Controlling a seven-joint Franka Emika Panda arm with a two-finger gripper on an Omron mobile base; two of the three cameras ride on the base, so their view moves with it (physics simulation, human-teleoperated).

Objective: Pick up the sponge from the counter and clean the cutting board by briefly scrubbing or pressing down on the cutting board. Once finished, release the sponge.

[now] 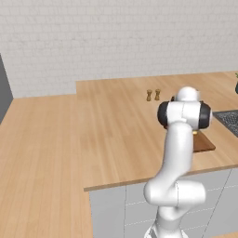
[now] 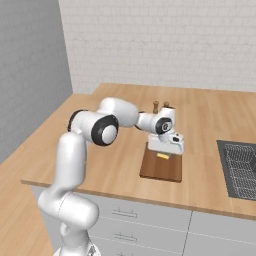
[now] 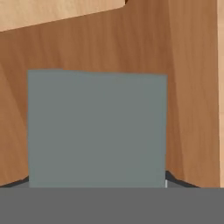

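One sponge (image 3: pixel 97 129), grey-green face toward the hand camera, sits between the gripper's (image 2: pixel 165 154) jaws, which look closed on it; its yellow layer shows under the hand in the right base view. It hangs low over the far end of the board (image 2: pixel 161 167); contact unclear. Press straight down, flat, short strokes, staying inside the board's edges. Then open the jaws and lift clear of the counter (image 1: pixel 116 130).

Even, bright, flat rendered light falls across the pale wooden surface (image 1: pixel 116 125), with no glare. Only a faint soft shadow lies under the arm on the cutting board (image 2: pixel 161 167). The base views look slightly soft and coarse. In the hand view the sponge (image 3: pixel 97 129) appears flat, featureless grey-green, with blurry edges.
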